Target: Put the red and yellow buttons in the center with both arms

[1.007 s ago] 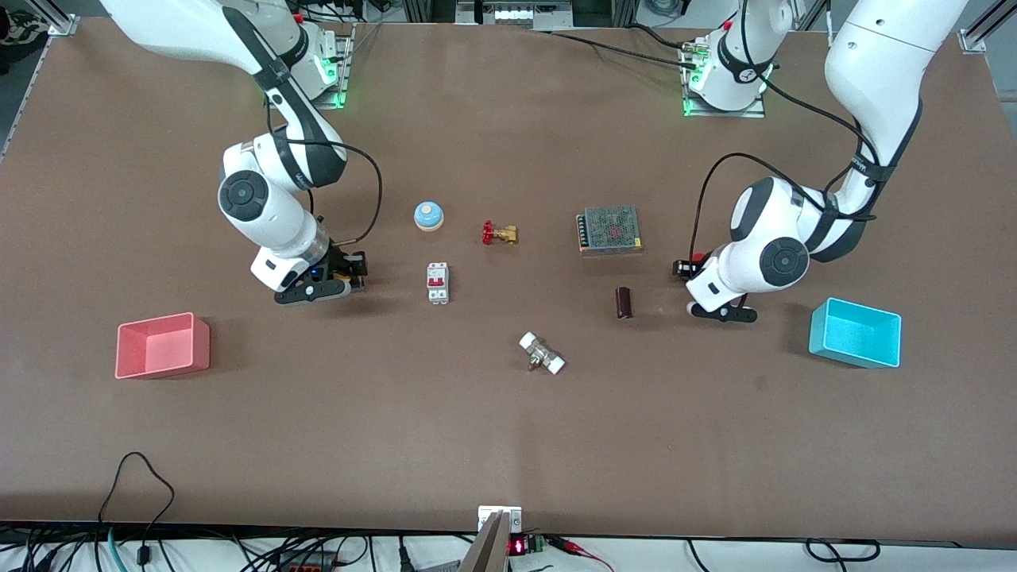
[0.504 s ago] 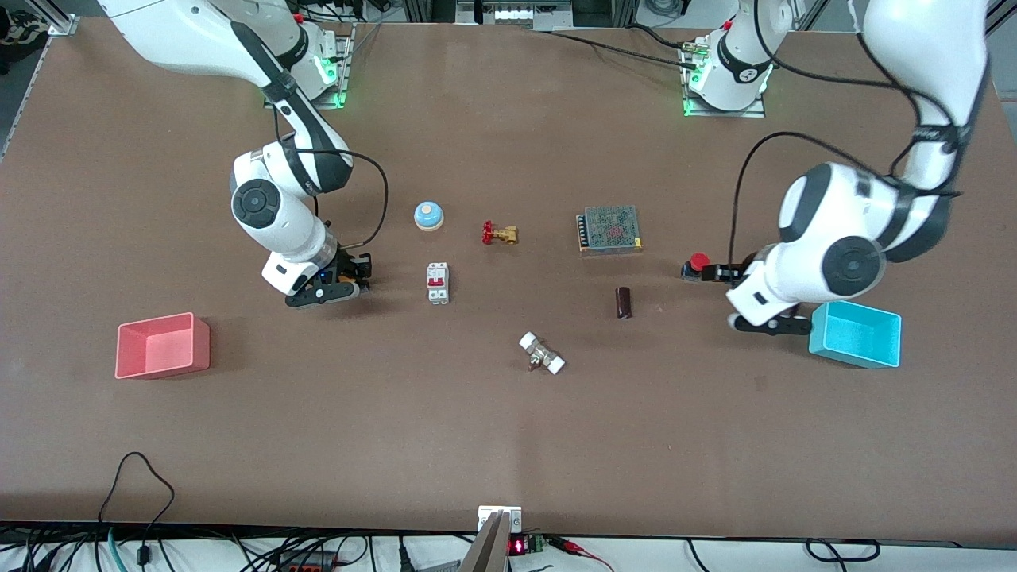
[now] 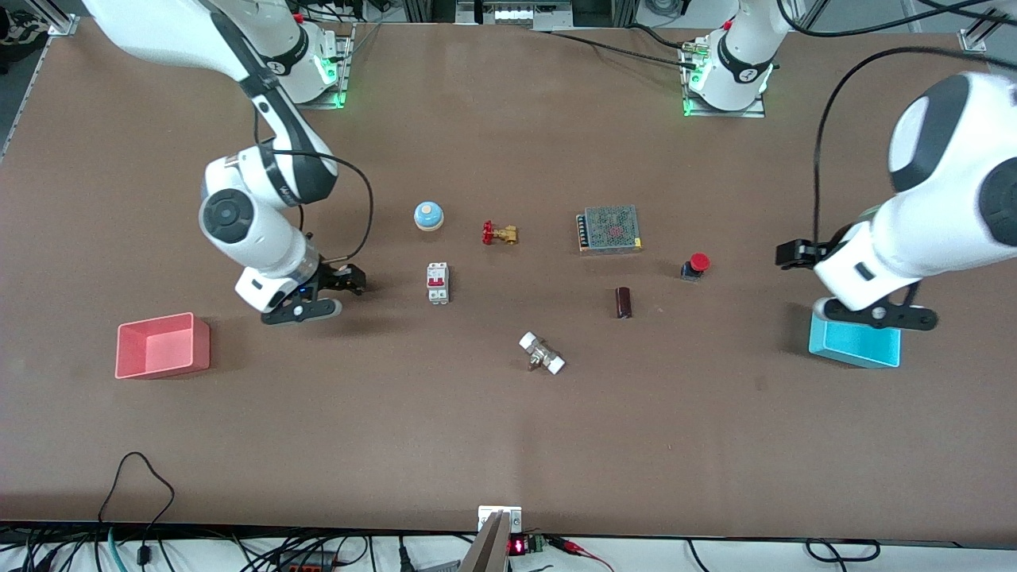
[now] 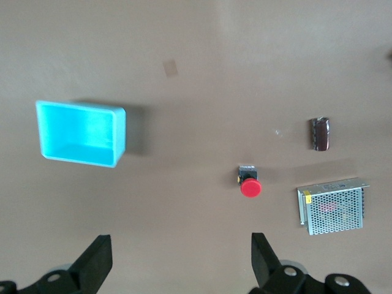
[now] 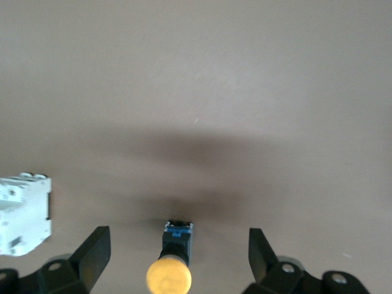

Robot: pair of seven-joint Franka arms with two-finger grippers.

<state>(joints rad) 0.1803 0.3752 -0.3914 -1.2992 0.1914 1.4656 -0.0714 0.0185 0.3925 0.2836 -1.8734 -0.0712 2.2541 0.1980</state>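
Right gripper (image 3: 352, 280) spread wide over the yellow button (image 5: 170, 274), which stands upright between the fingers. Left gripper (image 3: 786, 253), wide and empty, hangs at the red button's (image 3: 697, 264) 3 o'clock, beside the cyan bin (image 3: 855, 340).

Both arms are built of bulky glossy white shells; the left arm (image 3: 945, 206) and the right arm (image 3: 254, 214) carry dark grey bands at the joints and round grey caps on the elbows; thin black cables loop loosely from each forearm toward the wrist; the bases glow green at their mounts; black two-finger grippers end each wrist, their fingers flat, angular and matte.
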